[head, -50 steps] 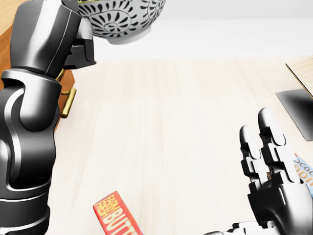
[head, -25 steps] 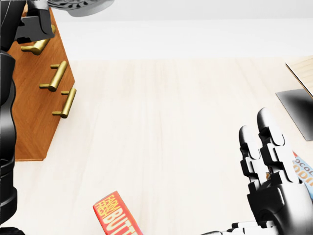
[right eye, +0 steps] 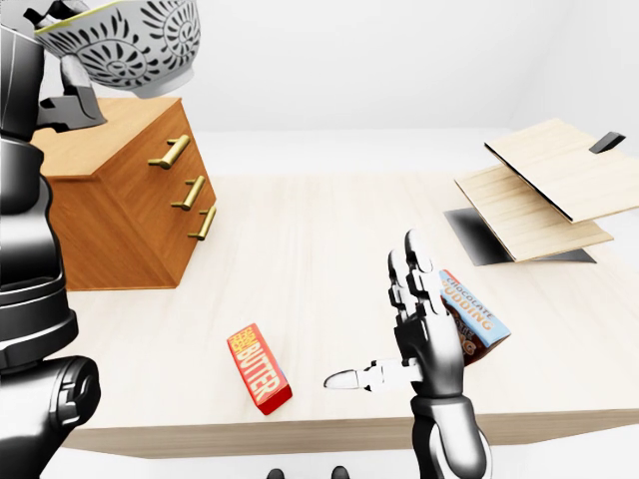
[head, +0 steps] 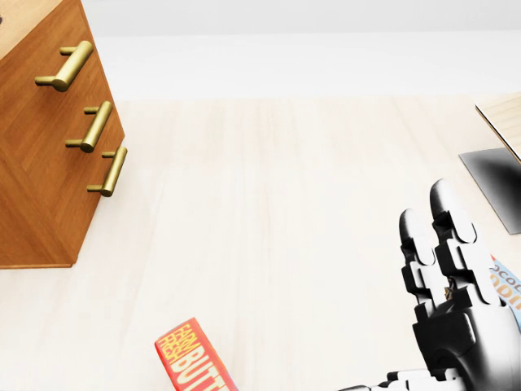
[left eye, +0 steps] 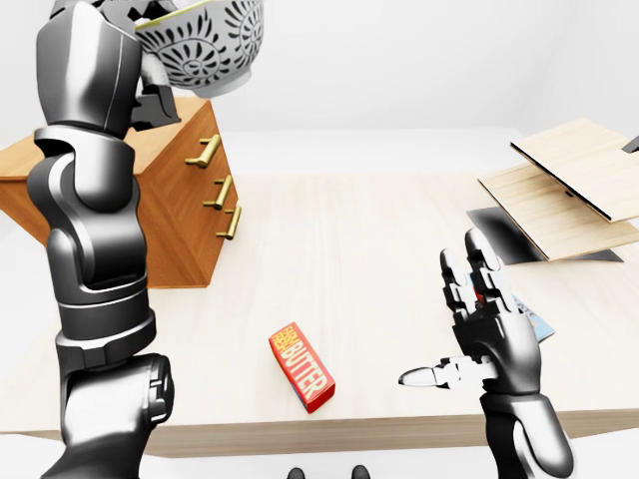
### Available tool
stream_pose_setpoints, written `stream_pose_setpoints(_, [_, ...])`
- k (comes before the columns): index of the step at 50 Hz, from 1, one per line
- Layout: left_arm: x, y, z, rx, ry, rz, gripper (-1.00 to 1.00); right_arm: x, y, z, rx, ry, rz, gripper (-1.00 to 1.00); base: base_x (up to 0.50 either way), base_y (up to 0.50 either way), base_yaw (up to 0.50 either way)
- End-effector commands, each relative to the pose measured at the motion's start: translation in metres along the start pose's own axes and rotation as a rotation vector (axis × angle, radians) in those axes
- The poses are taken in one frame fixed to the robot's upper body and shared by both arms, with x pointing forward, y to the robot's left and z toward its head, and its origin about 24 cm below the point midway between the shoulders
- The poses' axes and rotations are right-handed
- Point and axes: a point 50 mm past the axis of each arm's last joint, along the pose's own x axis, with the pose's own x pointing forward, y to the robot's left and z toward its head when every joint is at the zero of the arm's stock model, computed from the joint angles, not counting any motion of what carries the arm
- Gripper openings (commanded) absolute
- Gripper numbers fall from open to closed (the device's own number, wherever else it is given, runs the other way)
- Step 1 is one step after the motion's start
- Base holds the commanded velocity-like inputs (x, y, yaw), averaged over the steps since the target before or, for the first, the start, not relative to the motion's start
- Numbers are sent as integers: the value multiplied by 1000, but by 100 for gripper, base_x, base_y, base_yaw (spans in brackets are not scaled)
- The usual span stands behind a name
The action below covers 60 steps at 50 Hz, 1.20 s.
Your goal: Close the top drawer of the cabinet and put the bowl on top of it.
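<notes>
High at the top left of the left-eye view, my left hand (left eye: 152, 62) is shut on the rim of the patterned grey-and-white bowl (left eye: 208, 42). The bowl hangs in the air above the wooden cabinet (left eye: 175, 215), over its right upper edge and apart from its top. All three drawers look flush, and the top drawer's brass handle (head: 65, 65) lies in line with the two below. My right hand (left eye: 454, 324) is open over the table at the lower right, fingers up, holding nothing. The head view shows neither the bowl nor the left arm.
A red butter box (left eye: 303, 367) lies near the table's near edge (left eye: 329, 431). A chocolate pudding box (right eye: 469, 314) sits just behind my right hand. Slanted wooden boards (right eye: 544, 190) and a dark flat sheet (right eye: 477, 238) occupy the right side.
My left arm has lifted the bowl up and to the left, out of the head view, uncovering the cabinet's face. The right hand has stayed put.
</notes>
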Motion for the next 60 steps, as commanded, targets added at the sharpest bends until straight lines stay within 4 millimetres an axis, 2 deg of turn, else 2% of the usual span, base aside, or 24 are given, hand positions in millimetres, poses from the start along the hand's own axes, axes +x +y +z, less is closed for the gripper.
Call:
stream_pose_setpoints(1, [-2,15,-15,82,41,49,-100,0,0,0,0,-2,1,100,0,0,0])
stream_pose_setpoints(5, [-3,16,-22,94,62,52,-100,1,0,0,0,-3,1,100,0,0,0])
stream_pose_setpoints(14, [-7,10,-51,157,165,71,-100,1,0,1,0,-5,1,100,0,0,0])
stream_pose_setpoints(23, [-10,13,-75,180,245,88,-100,0,0,1,-1,-4,0,100,0,0,0])
stream_pose_setpoints(31, [-16,6,-112,149,386,96,-100,1,1,-1,-3,0,0,100,0,0,0])
stream_pose_setpoints(35, [-18,4,-123,146,430,96,-100,2,0,-1,-2,0,-1,100,0,0,0])
stream_pose_setpoints(41, [-23,6,-132,147,464,99,-100,1,1,-2,-3,6,0,100,0,0,0])
stream_pose_setpoints(60, [-35,-11,-166,168,633,81,-100,1,1,-3,-4,12,0,100,0,0,0])
